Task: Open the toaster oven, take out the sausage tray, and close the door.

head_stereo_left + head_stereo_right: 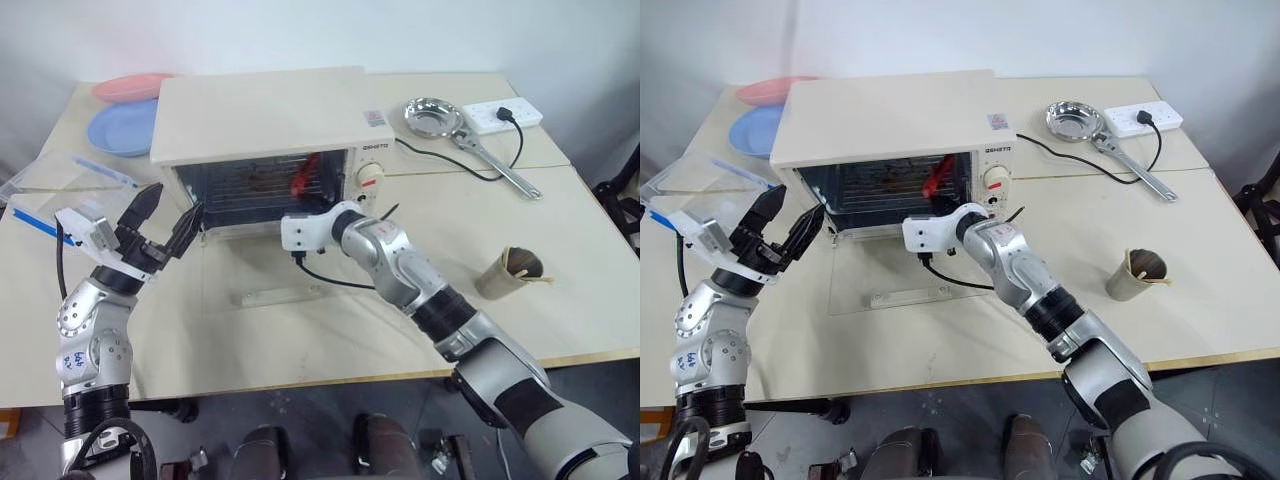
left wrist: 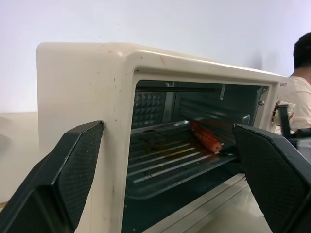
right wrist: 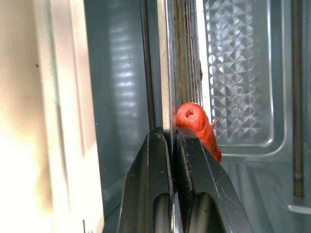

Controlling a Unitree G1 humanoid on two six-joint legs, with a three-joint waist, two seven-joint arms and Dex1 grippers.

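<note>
The sausage tray [image 2: 180, 162] sits inside the toaster oven [image 1: 262, 125], whose door [image 1: 902, 282] lies flat open on the table. The tray looks thin, stiff and light but greasy, so its front rim is probably the best hold. The right gripper [image 3: 171, 141] is pinched on that rim; the left gripper [image 1: 162, 225] waits wide apart, empty, beside the oven.
</note>
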